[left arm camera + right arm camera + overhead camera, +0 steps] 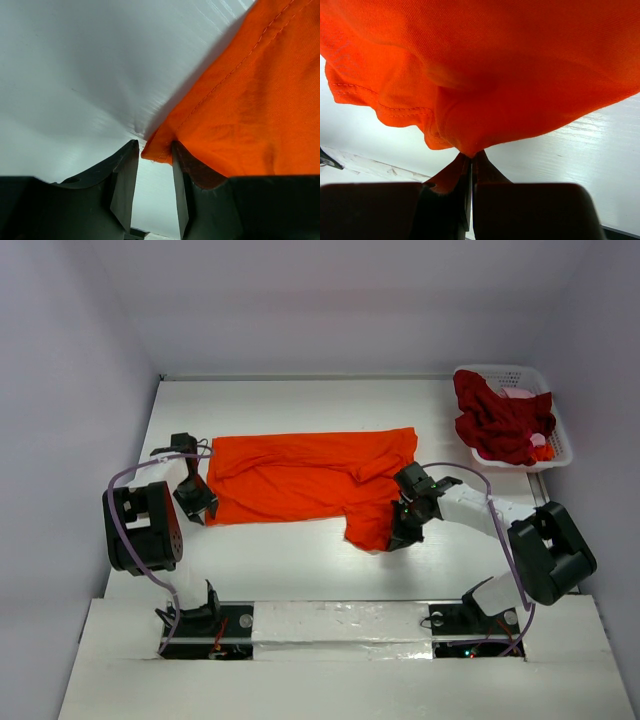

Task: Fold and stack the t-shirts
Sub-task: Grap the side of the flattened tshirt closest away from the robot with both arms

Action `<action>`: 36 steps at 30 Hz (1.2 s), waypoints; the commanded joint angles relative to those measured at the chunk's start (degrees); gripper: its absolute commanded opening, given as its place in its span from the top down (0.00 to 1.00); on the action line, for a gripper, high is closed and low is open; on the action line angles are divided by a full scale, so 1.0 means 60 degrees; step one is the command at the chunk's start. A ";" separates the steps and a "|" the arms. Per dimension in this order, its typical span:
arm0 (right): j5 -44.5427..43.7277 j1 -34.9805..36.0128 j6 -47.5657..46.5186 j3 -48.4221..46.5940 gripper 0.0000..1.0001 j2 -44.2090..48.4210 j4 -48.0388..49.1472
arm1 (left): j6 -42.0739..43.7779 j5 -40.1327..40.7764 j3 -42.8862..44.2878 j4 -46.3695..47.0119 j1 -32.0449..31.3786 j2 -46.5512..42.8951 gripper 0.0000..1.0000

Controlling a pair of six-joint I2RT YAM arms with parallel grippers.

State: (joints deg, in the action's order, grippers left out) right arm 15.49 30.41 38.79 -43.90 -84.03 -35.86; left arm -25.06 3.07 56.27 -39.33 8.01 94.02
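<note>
Mostly the orange-red t-shirt [300,478] lies spread, creased

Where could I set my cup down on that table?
Bare table runs along the far wall beyond the orange t-shirt, and between it and the near edge. Crowded: the basket corner, and both shirt ends, at the left gripper and right gripper.
</note>
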 commanded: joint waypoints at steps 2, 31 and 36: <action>0.0056 0.0073 -0.0092 -0.0359 1.00 0.0015 0.0131 | 0.0046 0.0089 0.0084 -0.0066 0.0057 -0.0025 0.70; -0.0003 0.0073 -0.0063 -0.0447 1.00 0.0015 0.0073 | 0.0090 0.0045 0.0289 -0.0080 0.0057 0.0019 1.00; -0.0339 0.0073 0.0083 -0.0520 1.00 0.0278 -0.0015 | 0.0104 0.0045 0.0421 -0.0183 0.0057 -0.0127 1.00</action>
State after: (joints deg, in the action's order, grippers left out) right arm 15.20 30.41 38.83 -44.29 -84.03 -35.99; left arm -24.91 3.05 56.29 -38.81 8.01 94.19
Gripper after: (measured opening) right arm 0.018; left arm 0.007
